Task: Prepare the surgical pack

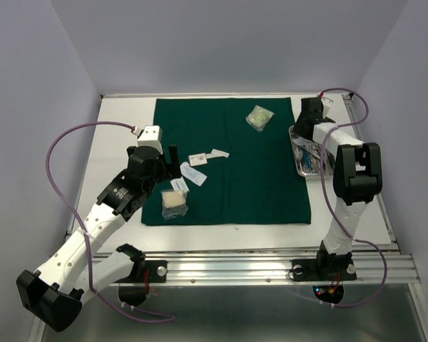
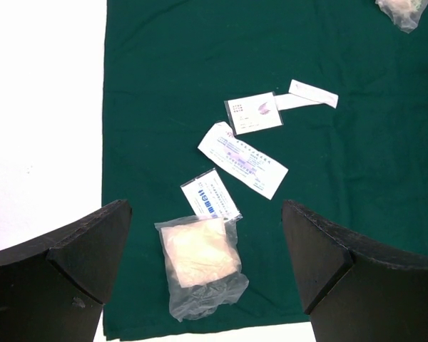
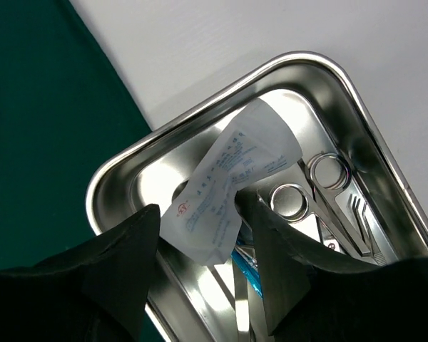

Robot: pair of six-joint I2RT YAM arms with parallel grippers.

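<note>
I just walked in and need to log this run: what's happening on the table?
The right gripper is partly open above a white paper packet in the rectangular steel tray beside the dark green cloth drape; metal scissors already lie in the tray. The left gripper hovers open above a clear bag of white gauze on the drape, where several other packets lie.

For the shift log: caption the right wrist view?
Right fingers are apart above a white packet in the steel tray, scissors lying inside.
</note>
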